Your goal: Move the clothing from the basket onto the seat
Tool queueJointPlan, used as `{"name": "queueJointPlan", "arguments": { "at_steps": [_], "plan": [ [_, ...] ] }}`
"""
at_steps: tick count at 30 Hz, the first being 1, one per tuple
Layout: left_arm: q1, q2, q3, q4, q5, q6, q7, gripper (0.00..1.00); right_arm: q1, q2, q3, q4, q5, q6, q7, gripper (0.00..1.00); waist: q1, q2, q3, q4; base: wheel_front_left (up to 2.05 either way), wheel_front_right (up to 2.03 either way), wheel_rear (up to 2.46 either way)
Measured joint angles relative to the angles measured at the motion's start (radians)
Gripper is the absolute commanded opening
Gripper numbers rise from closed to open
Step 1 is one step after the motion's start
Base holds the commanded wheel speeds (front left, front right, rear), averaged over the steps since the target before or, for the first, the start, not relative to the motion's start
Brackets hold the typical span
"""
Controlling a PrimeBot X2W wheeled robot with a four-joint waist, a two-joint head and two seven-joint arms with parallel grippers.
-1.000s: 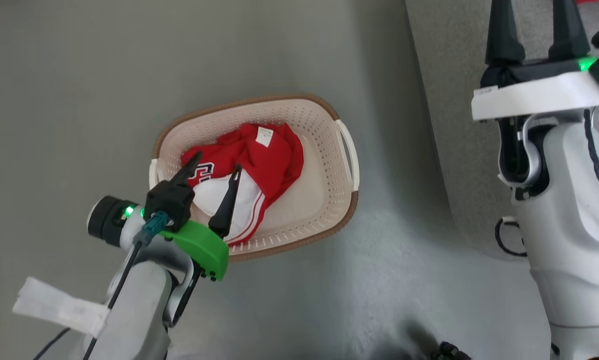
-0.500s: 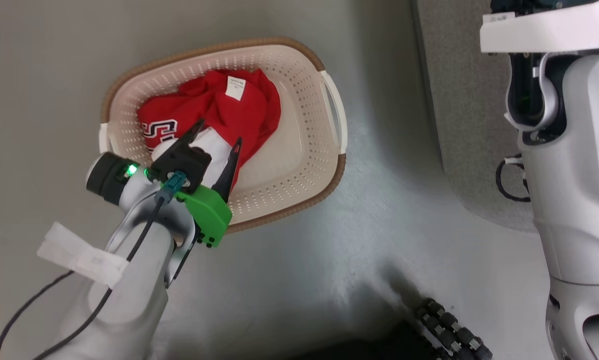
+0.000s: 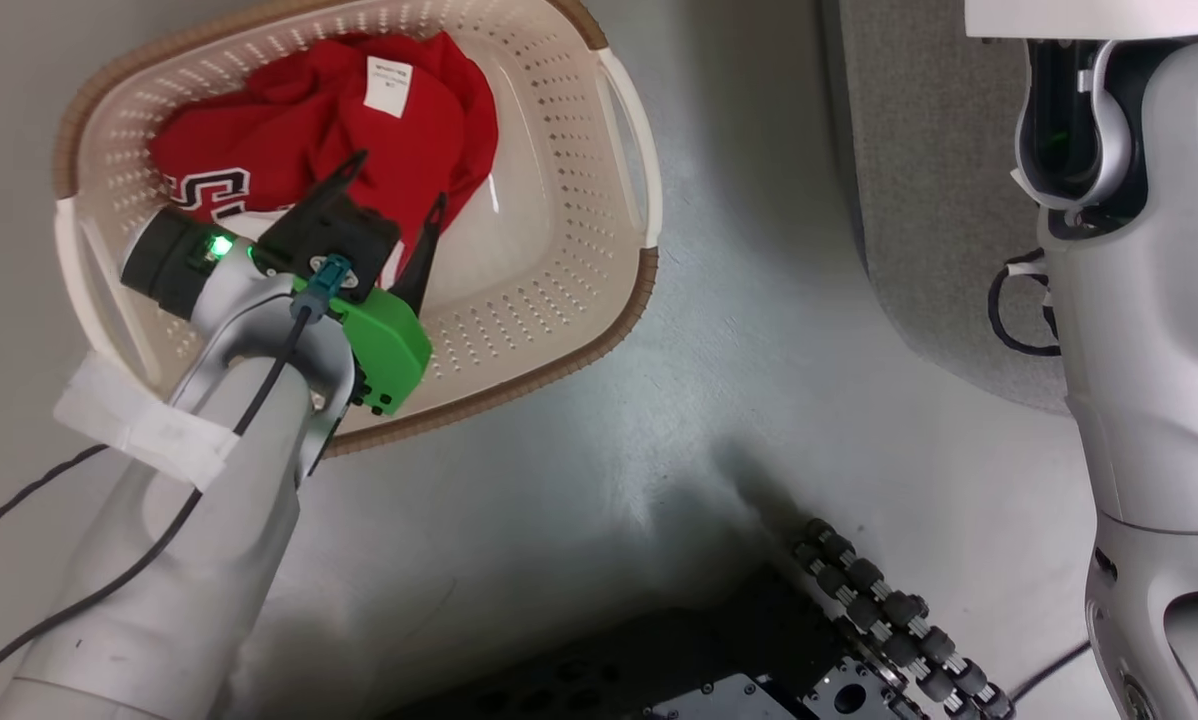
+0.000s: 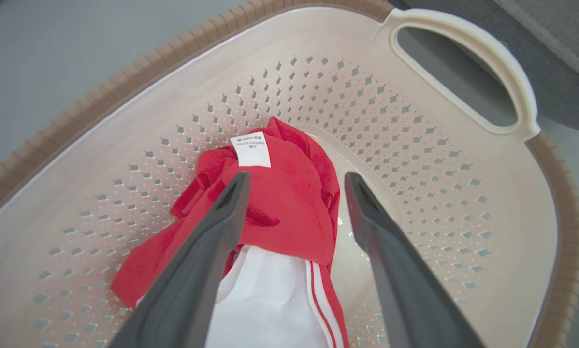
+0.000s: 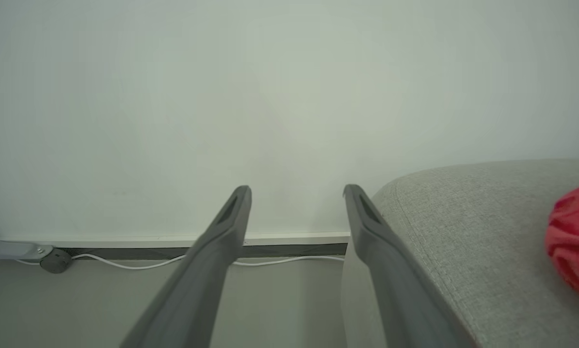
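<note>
Grey floor | left gripper spread, deeper over clothing in basket | right gripper parted

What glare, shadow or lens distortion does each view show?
Head view: pale sheen on the floor beside the basket, dark shadow below. Left wrist view: wide-angle lens bows the basket's rim; glint beside the clothing. Right wrist view: flat, even light on the seat.

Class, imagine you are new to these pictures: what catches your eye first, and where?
The red clothing lies bunched in the cream basket. The left pincer hovers open over it. Another red cloth sits on the grey sofa.
</note>
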Motion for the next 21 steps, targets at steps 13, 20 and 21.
{"name": "queueJointPlan", "arguments": {
  "at_steps": [13, 20, 21],
  "plan": [
    [-0.073, 0.033, 0.032, 0.098, 0.021, 0.020, -0.026, 1.00, -0.050, 0.010, 0.013, 0.015, 0.018, 0.000, 0.000, 1.00, 0.0000, 0.0000, 0.083, -0.056, 0.00, 0.00, 0.00],
    [-0.118, 0.050, 0.043, 0.149, 0.058, 0.063, -0.037, 1.00, -0.061, 0.011, 0.013, 0.014, 0.019, 0.000, 0.000, 1.00, 0.0000, 0.0000, 0.104, -0.066, 0.00, 0.00, 0.00],
    [-0.118, 0.049, 0.044, 0.159, 0.058, 0.065, -0.037, 1.00, -0.061, 0.011, 0.013, 0.014, 0.019, 0.000, 0.000, 1.00, -0.0001, 0.0000, 0.105, -0.067, 0.00, 0.00, 0.00]
  ]
}}
